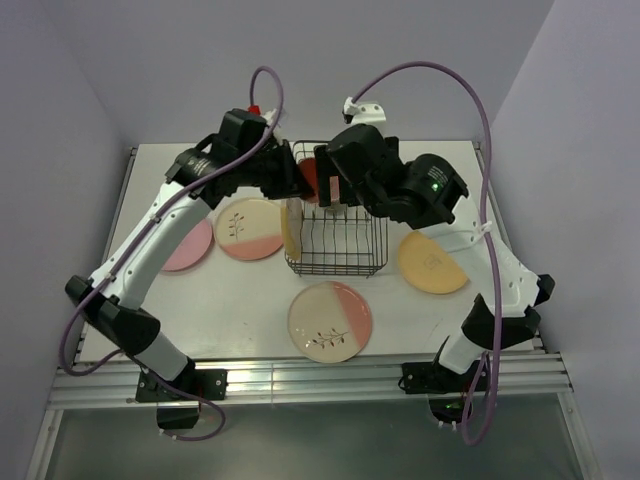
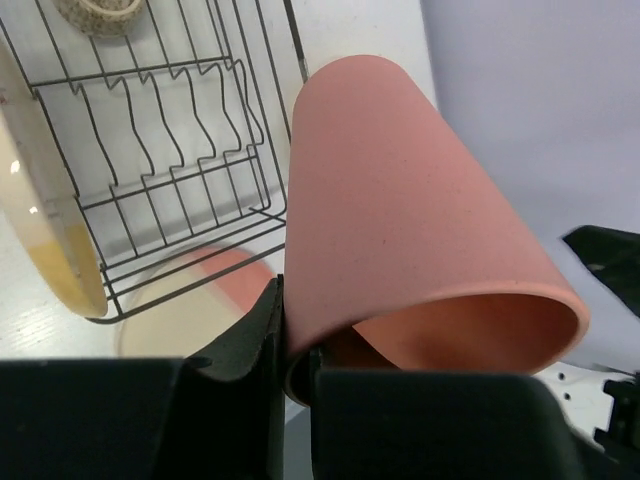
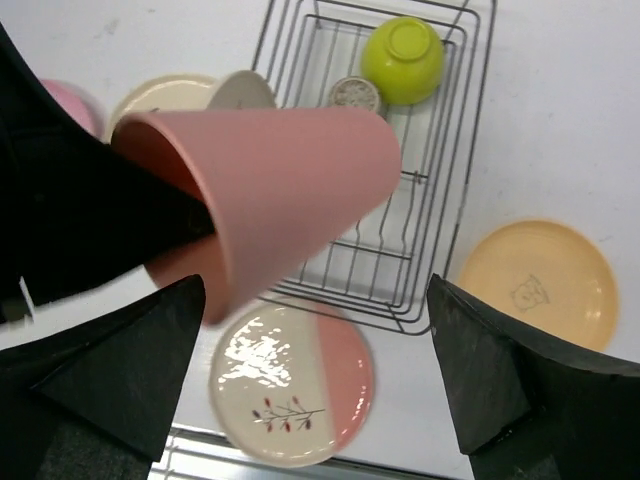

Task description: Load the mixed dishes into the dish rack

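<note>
The salmon-pink tumbler (image 2: 400,200) hangs on its side above the dish rack (image 1: 337,250), with my left gripper (image 2: 295,350) shut on its rim, one finger inside and one outside. In the right wrist view the tumbler (image 3: 290,190) lies just beyond my right gripper (image 3: 315,370), which stands open and wide with nothing between its fingers. Both grippers meet over the rack's far end (image 1: 318,182). The lime-green bowl (image 3: 403,60) and the tiny grey cup (image 3: 354,94) sit upside down in the rack (image 3: 440,200). A cream-and-yellow plate (image 2: 50,240) stands on edge at the rack's left side.
On the table lie a cream-and-pink sprig plate (image 1: 330,320) in front of the rack, an orange-yellow plate (image 1: 432,262) to its right, another cream-and-pink plate (image 1: 250,228) and a plain pink plate (image 1: 190,245) to its left. Walls close in behind and on both sides.
</note>
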`<move>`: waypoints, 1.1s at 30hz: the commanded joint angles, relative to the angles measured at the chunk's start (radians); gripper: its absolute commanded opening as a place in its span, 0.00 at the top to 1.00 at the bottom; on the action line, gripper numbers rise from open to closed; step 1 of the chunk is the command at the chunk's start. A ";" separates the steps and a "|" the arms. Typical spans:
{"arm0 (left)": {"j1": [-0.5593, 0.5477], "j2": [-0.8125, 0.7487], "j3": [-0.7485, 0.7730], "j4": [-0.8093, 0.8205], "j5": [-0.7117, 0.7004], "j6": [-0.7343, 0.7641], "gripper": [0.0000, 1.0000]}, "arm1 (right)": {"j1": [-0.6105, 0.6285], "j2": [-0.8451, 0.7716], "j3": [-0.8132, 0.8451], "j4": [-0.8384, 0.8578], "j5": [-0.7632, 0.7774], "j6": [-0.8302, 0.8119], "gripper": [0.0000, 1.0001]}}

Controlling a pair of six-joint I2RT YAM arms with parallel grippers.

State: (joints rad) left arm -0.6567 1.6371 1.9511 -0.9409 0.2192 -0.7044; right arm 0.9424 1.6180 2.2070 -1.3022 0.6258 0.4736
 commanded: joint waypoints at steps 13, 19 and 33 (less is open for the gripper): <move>0.292 -0.339 -0.636 1.023 0.675 -0.415 1.00 | -0.582 -0.494 -0.686 0.664 -1.239 0.365 0.02; 0.292 -0.362 -0.693 1.136 0.721 -0.512 1.00 | -0.594 -0.513 -0.857 1.044 -1.452 0.626 0.05; 0.273 -0.431 -0.799 1.220 0.758 -0.596 1.00 | -0.599 -0.463 -1.072 1.725 -1.528 1.050 0.10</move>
State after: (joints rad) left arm -0.3710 1.2415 1.1664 0.2066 0.9501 -1.2793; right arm 0.3496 1.1374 1.1332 0.2127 -0.8631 1.4204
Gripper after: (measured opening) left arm 0.125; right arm 0.904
